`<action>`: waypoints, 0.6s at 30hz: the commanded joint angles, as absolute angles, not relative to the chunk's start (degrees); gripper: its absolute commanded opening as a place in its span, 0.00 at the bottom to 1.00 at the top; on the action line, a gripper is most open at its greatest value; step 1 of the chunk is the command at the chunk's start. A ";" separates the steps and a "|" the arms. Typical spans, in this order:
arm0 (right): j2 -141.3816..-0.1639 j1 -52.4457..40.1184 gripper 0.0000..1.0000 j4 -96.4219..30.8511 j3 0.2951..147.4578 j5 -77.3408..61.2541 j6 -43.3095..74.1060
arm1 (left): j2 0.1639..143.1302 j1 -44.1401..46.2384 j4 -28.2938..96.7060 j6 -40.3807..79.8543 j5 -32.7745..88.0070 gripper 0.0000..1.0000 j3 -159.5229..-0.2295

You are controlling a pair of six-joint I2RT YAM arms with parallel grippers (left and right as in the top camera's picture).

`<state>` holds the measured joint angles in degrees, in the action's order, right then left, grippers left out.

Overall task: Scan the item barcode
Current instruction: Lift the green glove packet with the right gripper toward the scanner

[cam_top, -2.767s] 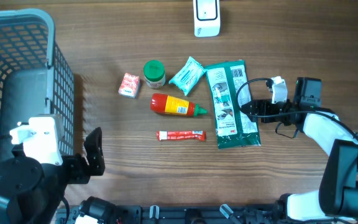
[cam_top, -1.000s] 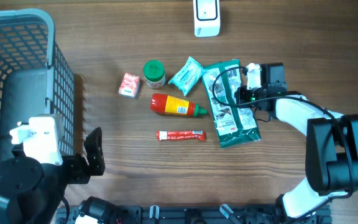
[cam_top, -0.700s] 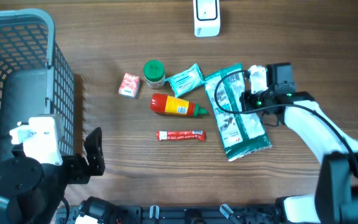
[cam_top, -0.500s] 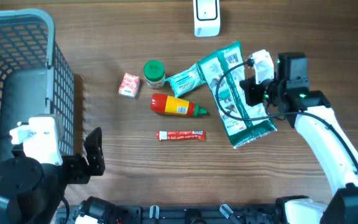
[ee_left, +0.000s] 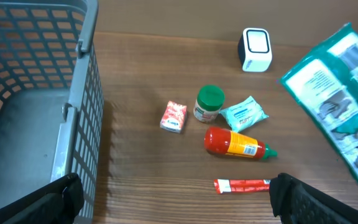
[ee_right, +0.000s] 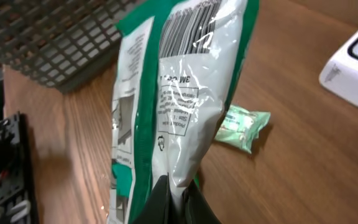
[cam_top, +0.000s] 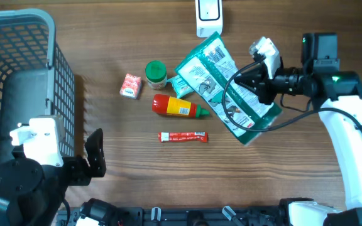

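Judging by this, pickup's done: right pincer (cam_top: 261,83) clamped shut on green packet (cam_top: 222,88), held tilted above bench (cam_top: 281,182) nr scanner (cam_top: 208,17); left pincer (ee_left: 176,190) wide open, empty; next, barcode end needs turning twd scanner face.

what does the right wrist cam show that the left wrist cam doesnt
Only right wrist: clear barcode stripes on the green and white plastic bag, pinched at its lower edge by the right gripper. Only left wrist: the red sauce bottle, green-lidded jar, small red carton and red tube. Both: the bag, grey mesh basket, white scanner and teal packet.
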<state>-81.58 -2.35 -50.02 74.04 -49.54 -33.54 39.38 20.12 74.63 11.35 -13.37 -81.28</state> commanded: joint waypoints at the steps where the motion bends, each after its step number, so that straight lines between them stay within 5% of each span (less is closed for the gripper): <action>1: -81.23 -2.39 0.04 -53.39 78.74 -52.49 -36.51 | 39.48 19.97 74.46 10.70 -12.64 1.00 -81.23; 12: -86.50 -10.41 0.04 -61.93 79.35 -48.84 -34.96 | 39.48 19.97 74.46 10.70 -12.64 1.00 -81.23; 18: -94.32 -12.93 0.04 -73.78 88.88 -47.88 -45.74 | 39.48 19.97 74.43 10.70 -12.64 1.00 -81.23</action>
